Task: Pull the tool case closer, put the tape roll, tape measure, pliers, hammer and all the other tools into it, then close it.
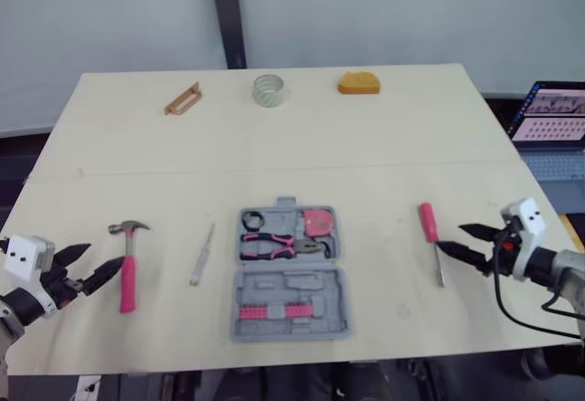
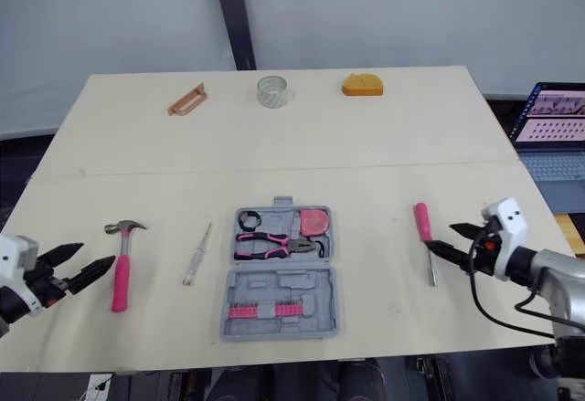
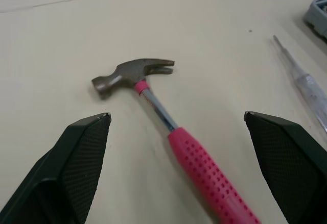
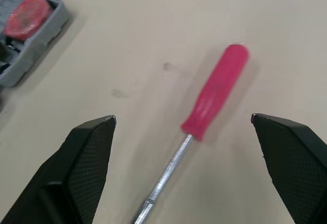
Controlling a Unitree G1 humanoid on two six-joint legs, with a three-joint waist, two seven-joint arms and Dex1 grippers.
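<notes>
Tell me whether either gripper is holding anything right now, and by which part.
Nothing is held. The left gripper is open beside the hammer, the right gripper open beside the pink screwdriver.

Bright, diffuse light covers the table (image 1: 274,136); the hammer (image 3: 196,157) casts a faint, soft shadow; a laptop screen (image 1: 551,114) glows at 3 o'clock.

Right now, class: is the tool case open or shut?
Open. The case lies spread flat, both halves showing, with pliers inside.
</notes>
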